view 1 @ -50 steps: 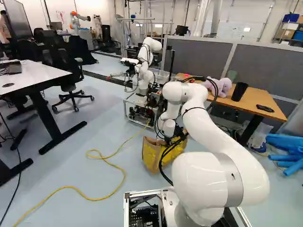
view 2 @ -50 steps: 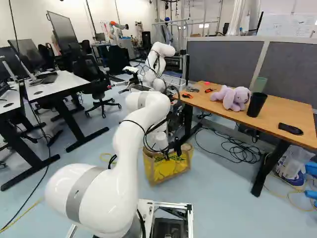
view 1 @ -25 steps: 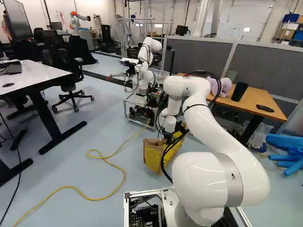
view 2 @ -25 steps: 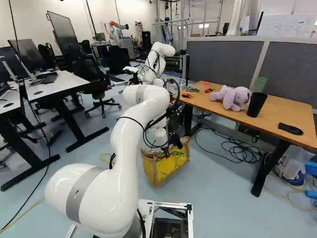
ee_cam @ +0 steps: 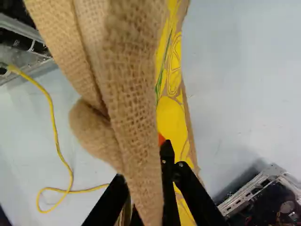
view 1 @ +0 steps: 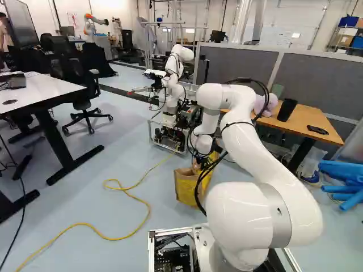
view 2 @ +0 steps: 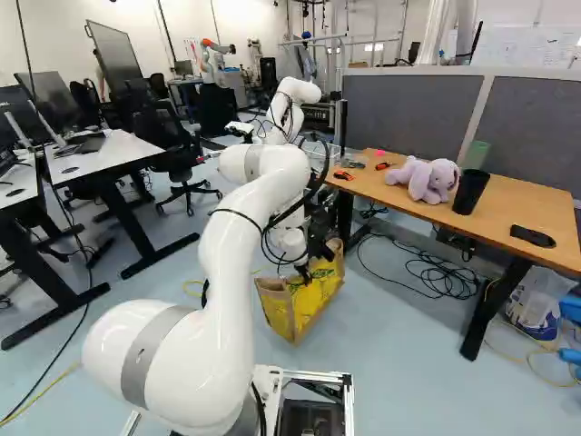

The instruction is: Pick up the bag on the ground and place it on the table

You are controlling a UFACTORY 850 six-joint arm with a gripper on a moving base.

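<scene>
Right base view: I see the claw (view 2: 306, 272) pinching the yellow bag (view 2: 313, 304) by its tan cloth (ee_cam: 134, 103) (quite a big bag!). It leans, low by the floor (view 2: 408, 363), left of the table (view 2: 536, 204).

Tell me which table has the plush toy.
The wooden table at the right of the right base view: it holds the purple plush toy. The tables at the left have white tops.
</scene>
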